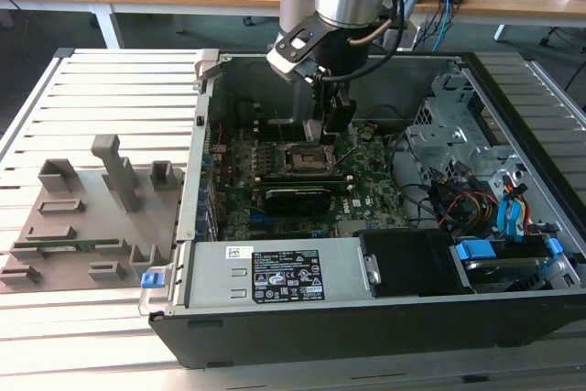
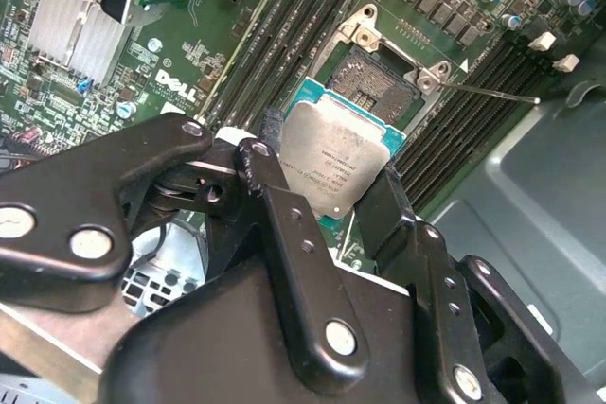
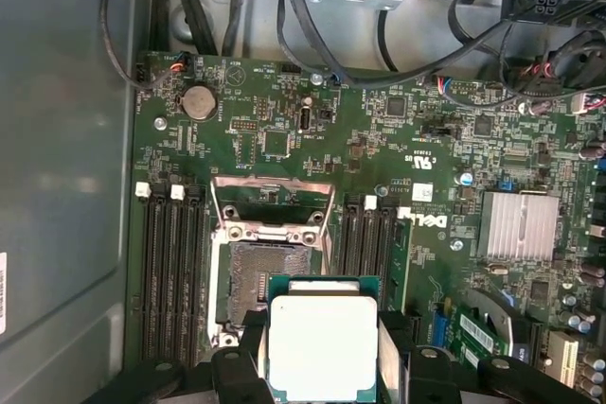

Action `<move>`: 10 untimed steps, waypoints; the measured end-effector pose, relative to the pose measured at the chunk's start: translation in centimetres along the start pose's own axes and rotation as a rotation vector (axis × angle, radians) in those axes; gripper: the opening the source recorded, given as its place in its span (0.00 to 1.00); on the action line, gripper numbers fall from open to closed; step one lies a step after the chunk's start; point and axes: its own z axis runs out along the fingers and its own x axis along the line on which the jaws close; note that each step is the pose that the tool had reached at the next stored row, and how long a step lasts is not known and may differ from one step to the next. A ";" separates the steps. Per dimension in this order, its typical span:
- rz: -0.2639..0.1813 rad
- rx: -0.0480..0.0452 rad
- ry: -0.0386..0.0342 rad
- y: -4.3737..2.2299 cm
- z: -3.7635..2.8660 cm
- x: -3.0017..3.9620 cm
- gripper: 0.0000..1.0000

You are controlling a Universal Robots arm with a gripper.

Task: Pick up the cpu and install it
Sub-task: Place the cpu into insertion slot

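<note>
The cpu (image 2: 339, 164) (image 3: 321, 345) is a flat square chip with a dull silvery top and a thin green rim. My gripper (image 2: 327, 191) (image 3: 322, 352) is shut on it by two opposite edges, black fingers (image 2: 276, 198) on either side. The chip hangs in the air a little above the motherboard (image 3: 284, 139), close to the open socket (image 3: 256, 276) (image 2: 383, 78) with its metal bracket lifted. In the exterior view my gripper (image 1: 335, 116) reaches down into the open computer case, just above and slightly behind the socket (image 1: 307, 159).
Memory slots (image 3: 170, 272) flank the socket on both sides. A silver heatsink (image 3: 516, 226) and a long black card (image 1: 295, 197) sit on the board. Cables and drive cages (image 1: 476, 180) fill the case at the exterior view's right. A grey fixture tray (image 1: 87, 217) lies outside the case.
</note>
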 end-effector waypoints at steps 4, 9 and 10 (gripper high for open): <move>0.000 0.0000 0.0000 0.01 0.18 0.01 0.55; 0.000 -0.0001 0.0001 0.02 0.38 0.02 0.55; 0.000 -0.0001 0.0000 0.02 0.41 0.02 0.55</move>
